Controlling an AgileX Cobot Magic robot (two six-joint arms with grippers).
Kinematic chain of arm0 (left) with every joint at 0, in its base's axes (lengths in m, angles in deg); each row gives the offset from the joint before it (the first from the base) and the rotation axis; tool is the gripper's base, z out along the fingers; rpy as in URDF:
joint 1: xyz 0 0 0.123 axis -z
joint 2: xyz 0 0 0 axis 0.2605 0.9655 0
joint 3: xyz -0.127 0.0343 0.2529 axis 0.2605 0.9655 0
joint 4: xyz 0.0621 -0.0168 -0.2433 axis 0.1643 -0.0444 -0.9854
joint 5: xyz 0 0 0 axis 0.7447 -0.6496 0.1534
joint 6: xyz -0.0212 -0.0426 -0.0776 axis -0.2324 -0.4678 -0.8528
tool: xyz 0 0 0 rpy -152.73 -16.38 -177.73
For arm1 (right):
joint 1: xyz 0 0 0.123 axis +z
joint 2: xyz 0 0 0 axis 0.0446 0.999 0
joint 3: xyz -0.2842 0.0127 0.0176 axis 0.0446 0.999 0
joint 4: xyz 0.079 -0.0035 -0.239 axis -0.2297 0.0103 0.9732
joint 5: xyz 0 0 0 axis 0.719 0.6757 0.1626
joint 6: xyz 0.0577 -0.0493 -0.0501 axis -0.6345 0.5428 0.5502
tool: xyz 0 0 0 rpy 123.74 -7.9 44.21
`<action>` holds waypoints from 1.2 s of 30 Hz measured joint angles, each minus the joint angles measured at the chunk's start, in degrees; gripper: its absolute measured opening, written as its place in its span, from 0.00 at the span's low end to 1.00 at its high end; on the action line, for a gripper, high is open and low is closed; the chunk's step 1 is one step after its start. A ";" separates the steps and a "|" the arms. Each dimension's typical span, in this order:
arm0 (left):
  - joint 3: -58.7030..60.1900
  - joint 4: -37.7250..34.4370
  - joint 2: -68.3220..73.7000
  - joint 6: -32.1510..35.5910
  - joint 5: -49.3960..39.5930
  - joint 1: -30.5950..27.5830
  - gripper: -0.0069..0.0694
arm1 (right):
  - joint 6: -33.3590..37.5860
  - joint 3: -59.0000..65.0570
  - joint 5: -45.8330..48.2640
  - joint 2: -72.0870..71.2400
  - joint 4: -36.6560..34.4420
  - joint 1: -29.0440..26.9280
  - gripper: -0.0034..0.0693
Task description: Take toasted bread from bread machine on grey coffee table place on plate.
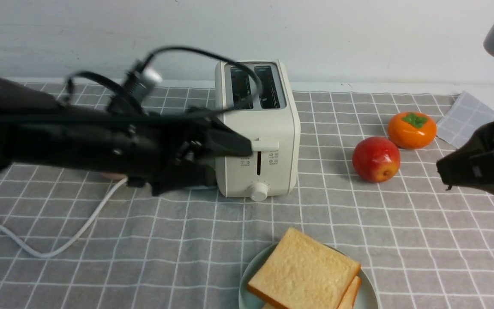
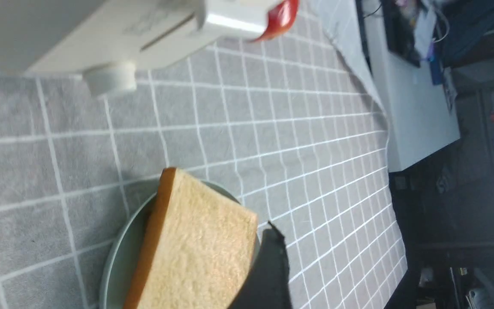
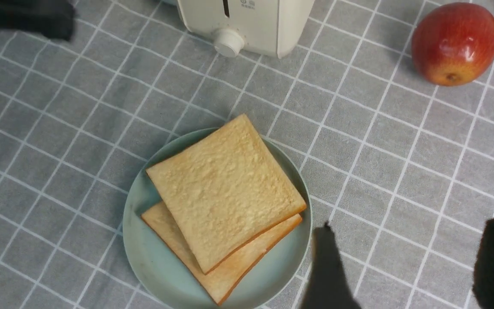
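Two slices of toasted bread lie stacked on the plate (image 1: 249, 277) near the front of the grey coffee table (image 1: 144, 257): the upper slice (image 3: 225, 193) lies askew over the lower slice (image 3: 247, 262). The bread machine (image 1: 268, 133) stands behind the plate, and no bread shows in its dark slots. My left gripper (image 1: 230, 165), blurred, is open by the toaster's front left, holding nothing. To the plate's right, my right gripper (image 3: 410, 225) hangs open and empty over the cloth; one finger (image 3: 328, 266) is just outside the plate's rim.
A red apple (image 1: 375, 159) and an orange persimmon (image 1: 412, 128) sit right of the toaster. The toaster's white cord (image 1: 58, 249) loops over the table's left side. A paler checked cloth (image 1: 465, 116) lies at the far right.
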 joint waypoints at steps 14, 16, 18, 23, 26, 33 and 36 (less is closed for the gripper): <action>-0.19 22.02 -19.73 -10.78 -11.04 3.87 0.34 | -10.53 2.51 0.72 -8.84 6.92 0.00 0.02; -0.19 28.13 -22.17 -15.66 -11.56 5.08 0.24 | -11.29 6.81 -2.56 -13.49 6.82 0.00 0.02; -0.19 33.00 -24.77 -21.44 -10.38 5.50 0.13 | -11.74 14.00 -8.62 -20.34 6.75 0.00 0.02; 0.50 40.35 -30.28 -33.78 -10.43 5.61 0.07 | -11.85 35.37 -29.20 -34.26 9.20 0.00 0.02; 3.24 44.99 -34.78 -37.91 -13.65 5.61 0.07 | -11.85 47.17 -41.28 -39.64 11.16 0.00 0.02; 13.81 51.69 -48.36 -47.30 -16.52 5.61 0.07 | -11.91 63.70 -55.70 -45.55 12.97 0.00 0.03; 18.67 51.70 -56.99 -49.22 -16.73 5.61 0.07 | -11.91 66.16 -57.07 -45.99 13.11 0.00 0.03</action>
